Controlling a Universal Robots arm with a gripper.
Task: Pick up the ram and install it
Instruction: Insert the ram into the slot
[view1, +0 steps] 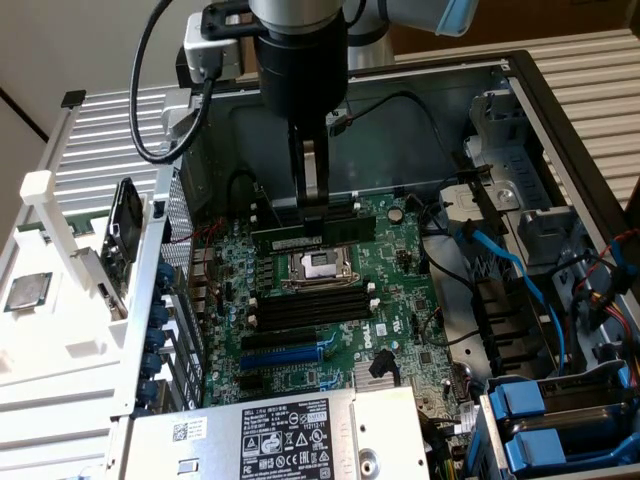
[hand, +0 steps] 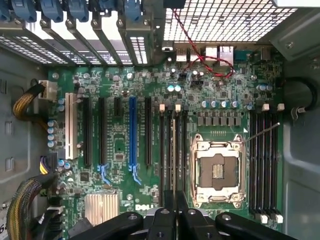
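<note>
Gripper (view1: 311, 207) is clenched on the ram (view1: 285, 238), mid-length, along its upper edge. Judged light, stiff and fragile. Best held by the bare edges, clear of chips and contacts.

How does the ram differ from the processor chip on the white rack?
The ram is a long, narrow green stick; the processor chip is square and silver-topped. The ram stands on edge in the end effector, over the motherboard; the processor chip lies flat outside the case, untouched. Both are bare components.
</note>
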